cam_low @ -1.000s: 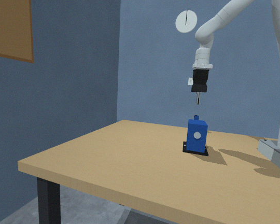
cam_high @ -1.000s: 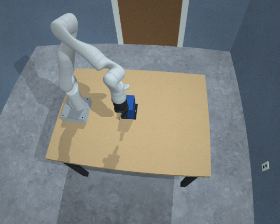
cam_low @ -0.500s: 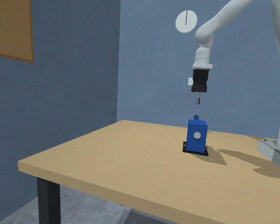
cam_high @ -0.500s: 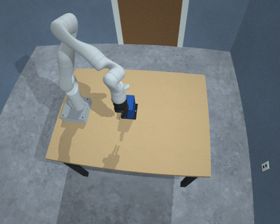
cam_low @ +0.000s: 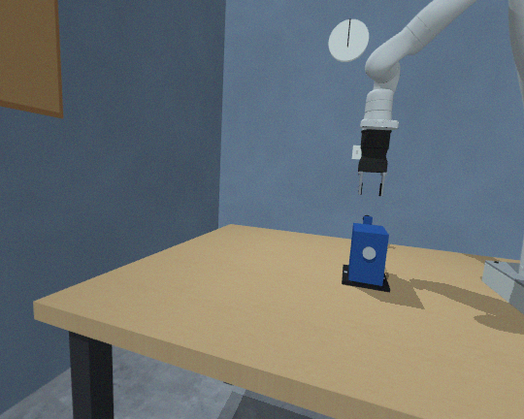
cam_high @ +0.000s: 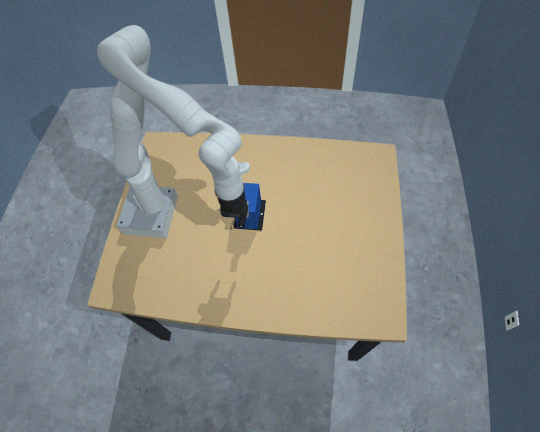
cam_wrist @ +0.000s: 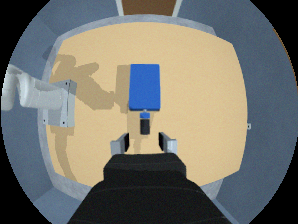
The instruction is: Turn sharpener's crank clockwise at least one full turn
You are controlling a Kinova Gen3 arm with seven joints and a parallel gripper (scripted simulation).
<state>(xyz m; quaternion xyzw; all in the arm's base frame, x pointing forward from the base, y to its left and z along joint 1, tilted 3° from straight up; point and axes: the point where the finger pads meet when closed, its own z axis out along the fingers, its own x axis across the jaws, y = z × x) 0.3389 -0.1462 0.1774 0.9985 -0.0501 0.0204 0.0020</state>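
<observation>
A blue box-shaped sharpener [cam_low: 368,254] stands on a black base plate on the wooden table. It also shows in the overhead view [cam_high: 252,206] and the wrist view [cam_wrist: 144,87]. A small blue crank knob [cam_low: 367,219] sticks up just above its top, behind the body; in the wrist view the crank [cam_wrist: 144,123] lies between me and the body. My gripper [cam_low: 370,188] hangs open and empty above the sharpener, fingers pointing down, a clear gap above the knob. In the wrist view my fingers straddle the crank's line.
The arm's grey base [cam_high: 147,216] is bolted to the table left of the sharpener. A brown door [cam_high: 289,42] is in the far wall. A round white wall clock [cam_low: 348,40] hangs behind the arm.
</observation>
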